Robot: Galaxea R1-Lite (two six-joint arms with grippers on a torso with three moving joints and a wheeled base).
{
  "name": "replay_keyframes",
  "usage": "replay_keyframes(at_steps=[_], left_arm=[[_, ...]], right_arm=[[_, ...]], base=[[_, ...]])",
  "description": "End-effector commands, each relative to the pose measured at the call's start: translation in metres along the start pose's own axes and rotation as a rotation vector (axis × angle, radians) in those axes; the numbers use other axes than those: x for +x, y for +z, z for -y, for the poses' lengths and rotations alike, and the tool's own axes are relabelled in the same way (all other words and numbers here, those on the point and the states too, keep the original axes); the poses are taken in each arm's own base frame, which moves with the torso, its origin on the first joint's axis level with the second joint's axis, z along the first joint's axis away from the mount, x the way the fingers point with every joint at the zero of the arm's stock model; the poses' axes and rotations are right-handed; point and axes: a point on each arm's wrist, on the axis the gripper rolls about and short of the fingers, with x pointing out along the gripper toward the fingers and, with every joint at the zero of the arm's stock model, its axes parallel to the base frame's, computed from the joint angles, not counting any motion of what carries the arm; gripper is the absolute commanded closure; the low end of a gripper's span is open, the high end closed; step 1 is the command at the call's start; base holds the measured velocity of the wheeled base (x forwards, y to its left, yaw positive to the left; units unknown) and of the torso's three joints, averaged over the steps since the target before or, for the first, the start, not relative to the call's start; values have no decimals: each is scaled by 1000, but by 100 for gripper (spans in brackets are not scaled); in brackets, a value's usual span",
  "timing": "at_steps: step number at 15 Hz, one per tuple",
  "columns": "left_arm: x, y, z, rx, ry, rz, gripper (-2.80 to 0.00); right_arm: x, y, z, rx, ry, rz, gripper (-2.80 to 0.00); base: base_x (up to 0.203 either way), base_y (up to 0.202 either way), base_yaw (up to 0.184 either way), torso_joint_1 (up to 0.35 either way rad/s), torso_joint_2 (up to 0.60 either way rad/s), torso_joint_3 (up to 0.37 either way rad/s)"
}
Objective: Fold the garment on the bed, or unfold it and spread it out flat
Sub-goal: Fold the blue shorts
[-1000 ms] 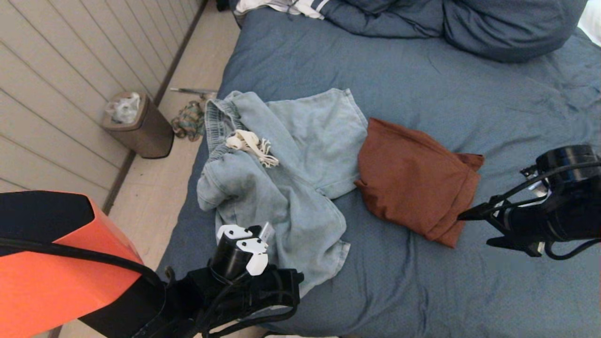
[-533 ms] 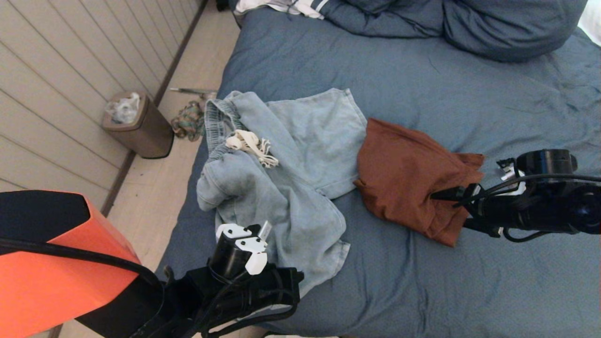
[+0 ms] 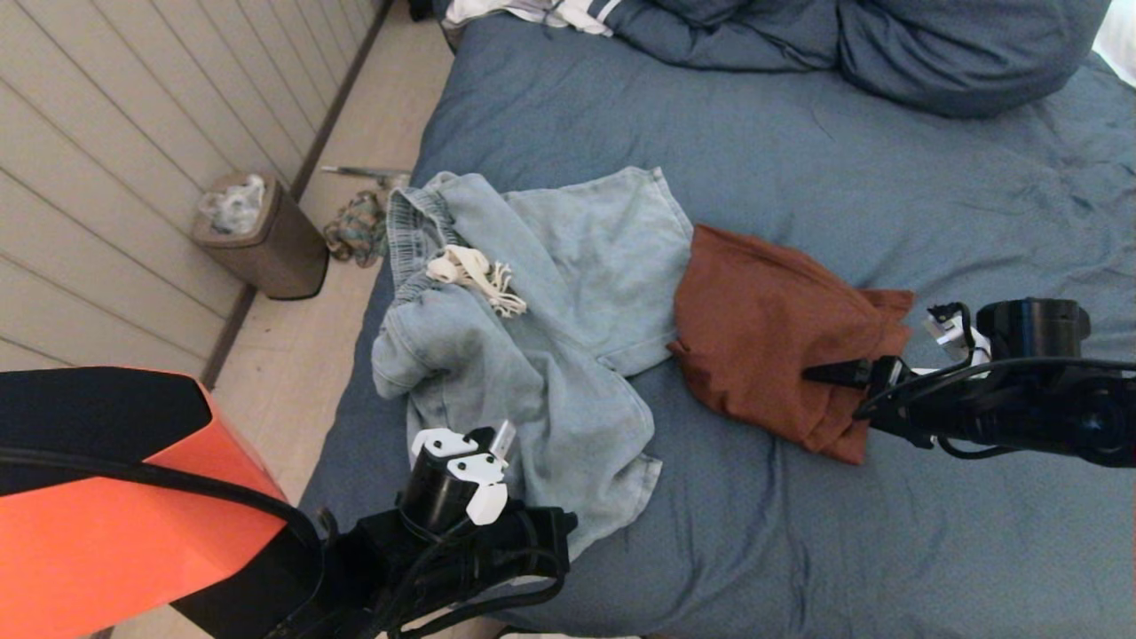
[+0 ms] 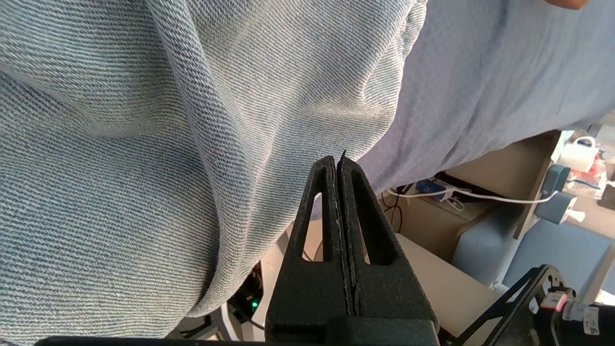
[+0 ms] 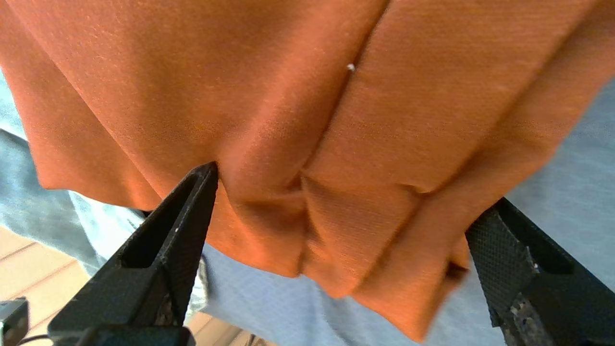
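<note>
Nearby, trash bin (image 3: 266, 240) holds white bag; right pincer (image 3: 848, 399) spread at rust garment (image 3: 772, 342); left pincer (image 4: 338, 166) clenched.

A bin (image 3: 266, 240) with a white liner stands on the floor (image 3: 355, 106) at about nine o'clock, against the panelled wall (image 3: 133, 115). A crumpled cloth (image 3: 357, 228) lies just beside it toward three o'clock. White striped fabric (image 3: 541, 12) sits at twelve o'clock.
</note>
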Motion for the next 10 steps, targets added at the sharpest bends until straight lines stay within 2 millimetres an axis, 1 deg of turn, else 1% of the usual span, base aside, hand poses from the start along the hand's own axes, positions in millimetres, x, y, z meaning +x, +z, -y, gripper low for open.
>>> replay_keyframes(at_steps=[1, 3, 5, 8, 10], left_arm=[[1, -1, 0, -4, -1, -1, 0], [1, -1, -1, -4, -1, -2, 0], [4, -2, -2, -5, 4, -5, 0], [5, -3, -3, -7, 6, -9, 0], [4, -2, -2, -7, 5, -5, 0]], right_arm=[[-8, 3, 1, -5, -6, 22, -280], [-11, 4, 7, -2, -20, 29, -280], [-8, 1, 11, -36, -26, 16, -280], [1, 4, 15, -40, -27, 7, -280], [14, 5, 22, -30, -34, -10, -280]], base=[[0, 0, 0, 0, 0, 0], [0, 0, 0, 0, 0, 0], [0, 0, 0, 0, 0, 0], [0, 0, 0, 0, 0, 0], [0, 0, 0, 0, 0, 0]])
